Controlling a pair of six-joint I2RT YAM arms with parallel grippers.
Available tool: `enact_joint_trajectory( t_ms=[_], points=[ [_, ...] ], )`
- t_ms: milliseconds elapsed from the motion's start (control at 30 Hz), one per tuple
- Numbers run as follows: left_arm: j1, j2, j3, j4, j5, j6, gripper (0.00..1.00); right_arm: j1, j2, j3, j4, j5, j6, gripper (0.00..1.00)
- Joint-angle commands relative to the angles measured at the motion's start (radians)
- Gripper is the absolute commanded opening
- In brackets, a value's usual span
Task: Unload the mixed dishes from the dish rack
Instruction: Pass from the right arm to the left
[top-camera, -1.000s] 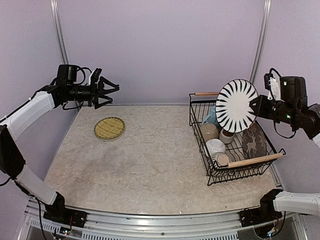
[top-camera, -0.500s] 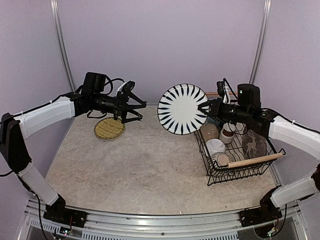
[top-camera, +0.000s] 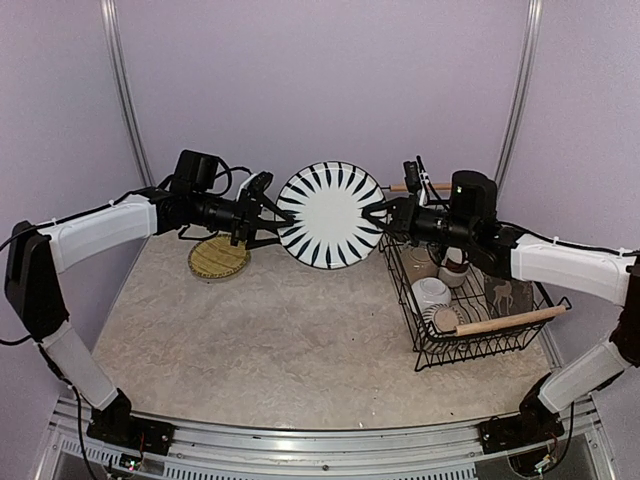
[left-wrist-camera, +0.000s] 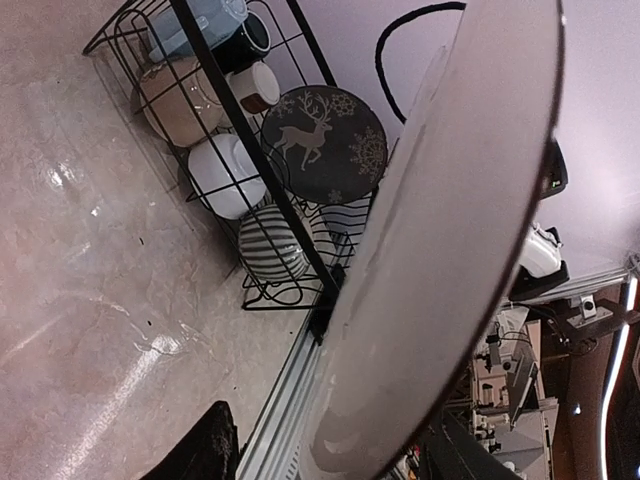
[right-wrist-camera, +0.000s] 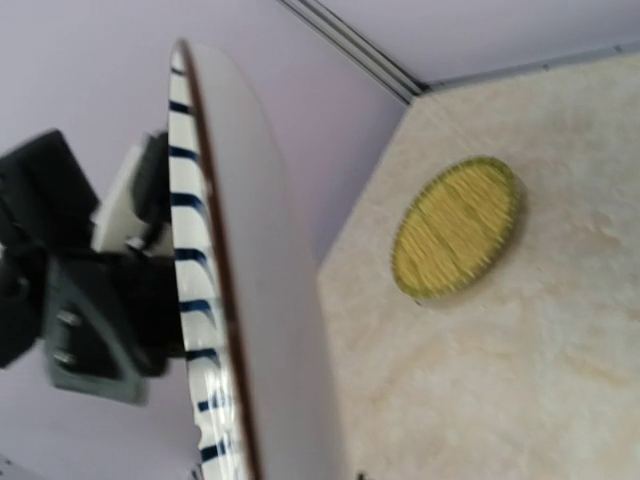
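My right gripper (top-camera: 385, 218) is shut on the right rim of the black-and-white striped plate (top-camera: 330, 215) and holds it upright in the air over the table's middle back. My left gripper (top-camera: 268, 212) is open, its jaws straddling the plate's left rim (left-wrist-camera: 450, 250) with a gap on one side. The plate shows edge-on in the right wrist view (right-wrist-camera: 215, 300). The dish rack (top-camera: 505, 320) stands at the right and holds the deer-pattern plate (top-camera: 508, 285), a white bowl (top-camera: 430, 292), a striped grey mug (top-camera: 442, 318) and cups.
A round yellow woven mat (top-camera: 219, 256) lies on the table at the back left, under my left arm. The rack's black wire (left-wrist-camera: 215, 75) also holds a light blue mug (left-wrist-camera: 195, 20) and a brown-white cup (left-wrist-camera: 255, 87). Purple walls close in the table.
My right arm has carried the striped plate left from above the rack to mid-table. My left arm has swung right, and its open jaws now reach the plate's left rim.
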Motion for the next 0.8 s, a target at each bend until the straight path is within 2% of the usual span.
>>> enact_joint_trajectory(
  t_ms=[0,333,467,533,667,700,767],
  points=[
    [-0.003,0.023,-0.004,0.023,0.016,-0.001,0.53,0.017,0.013,0.018,0.232,-0.035,0.060,0.00],
    [0.003,-0.002,-0.033,0.094,0.046,-0.020,0.18,0.034,0.061,-0.022,0.317,-0.035,0.119,0.00],
    [0.021,-0.015,-0.037,0.093,0.030,-0.022,0.00,0.035,0.057,-0.030,0.299,-0.018,0.118,0.00],
    [0.035,-0.018,-0.037,0.093,0.027,-0.027,0.00,0.035,0.056,-0.022,0.270,-0.011,0.103,0.02],
    [0.074,-0.019,-0.036,0.084,0.007,-0.034,0.00,0.034,0.044,0.022,0.076,0.042,0.009,0.46],
    [0.089,-0.020,-0.036,0.078,0.001,-0.033,0.00,0.034,0.032,0.029,0.022,0.071,-0.014,0.64],
    [0.124,-0.018,-0.028,0.057,-0.015,-0.029,0.00,0.030,0.006,0.039,-0.085,0.148,-0.063,0.87]
  ],
)
